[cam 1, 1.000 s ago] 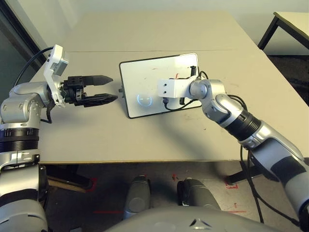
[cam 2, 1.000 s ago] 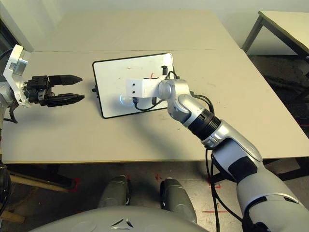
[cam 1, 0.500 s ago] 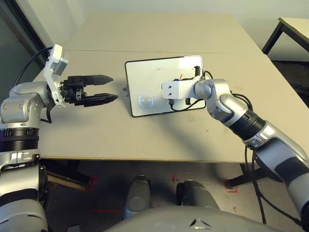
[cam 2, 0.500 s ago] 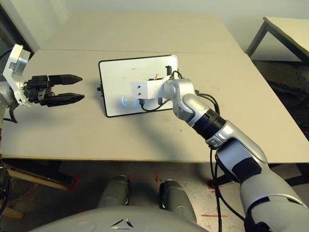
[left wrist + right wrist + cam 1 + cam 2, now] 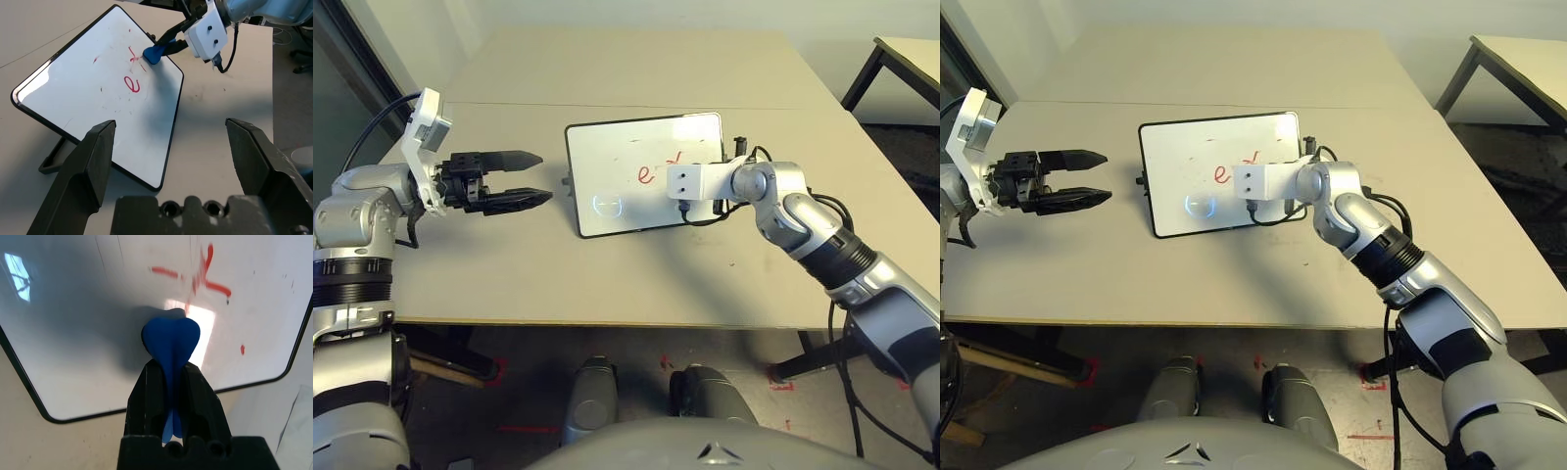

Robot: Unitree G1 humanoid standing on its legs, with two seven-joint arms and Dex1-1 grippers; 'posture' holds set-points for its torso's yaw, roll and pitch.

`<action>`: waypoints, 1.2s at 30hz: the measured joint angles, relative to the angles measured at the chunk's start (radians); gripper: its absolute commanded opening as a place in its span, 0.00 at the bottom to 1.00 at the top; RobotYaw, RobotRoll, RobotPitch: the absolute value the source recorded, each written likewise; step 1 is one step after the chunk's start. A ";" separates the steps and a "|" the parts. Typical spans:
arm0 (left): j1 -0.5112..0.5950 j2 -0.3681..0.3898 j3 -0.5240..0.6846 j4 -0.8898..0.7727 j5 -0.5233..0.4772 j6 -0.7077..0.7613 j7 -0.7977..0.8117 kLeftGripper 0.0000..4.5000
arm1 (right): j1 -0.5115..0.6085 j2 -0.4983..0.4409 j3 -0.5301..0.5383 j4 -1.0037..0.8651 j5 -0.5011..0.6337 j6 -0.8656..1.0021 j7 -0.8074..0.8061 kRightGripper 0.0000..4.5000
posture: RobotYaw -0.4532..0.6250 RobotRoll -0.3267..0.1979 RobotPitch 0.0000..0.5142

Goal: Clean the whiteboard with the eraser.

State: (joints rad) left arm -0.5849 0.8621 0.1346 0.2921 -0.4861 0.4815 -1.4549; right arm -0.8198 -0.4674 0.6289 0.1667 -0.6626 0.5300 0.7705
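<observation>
The whiteboard [image 5: 626, 176] stands propped at a slant near the middle of the bench [image 5: 607, 69], and red marks [image 5: 132, 84] are left on it: an "e"-like loop and a few strokes toward its 2 o'clock area. My right tool [image 5: 168, 377] is clamped on the eraser [image 5: 171, 340], gripping it by its narrow middle so the broad blue end sticks out past the fingers and can be pressed against the board. That end sits at the red strokes near the board's 3 o'clock edge, touching or almost touching the surface; I cannot tell which. I judge the wiping is partly done at best, since the loop and the strokes remain. My left tool [image 5: 514, 176] hovers over the bench at the board's 9 o'clock side, well apart from it, its fingers spread wide and holding nothing, probably ready to steady the board if the rubbing pushes it.
</observation>
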 measured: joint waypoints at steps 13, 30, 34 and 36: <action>0.000 0.001 0.001 -0.001 -0.001 0.002 0.000 1.00 | -0.037 0.139 0.026 0.031 -0.055 -0.031 0.000 0.05 | 0.69 0.62 0.05; -0.002 0.000 -0.001 -0.001 0.000 0.005 0.000 1.00 | -0.033 0.003 -0.035 0.064 -0.067 -0.053 -0.001 0.05 | 0.67 0.62 0.06; -0.008 0.000 -0.003 0.000 0.000 0.005 0.000 1.00 | -0.028 -0.030 -0.055 0.073 -0.067 -0.051 -0.001 0.05 | 0.66 0.62 0.06; -0.016 -0.001 -0.008 0.003 0.000 0.004 0.000 1.00 | -0.027 -0.032 -0.058 0.074 -0.067 -0.048 -0.001 0.05 | 0.66 0.62 0.06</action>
State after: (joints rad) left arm -0.6006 0.8611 0.1269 0.2949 -0.4858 0.4859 -1.4549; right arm -0.8466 -0.4993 0.5710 0.2408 -0.7297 0.4822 0.7698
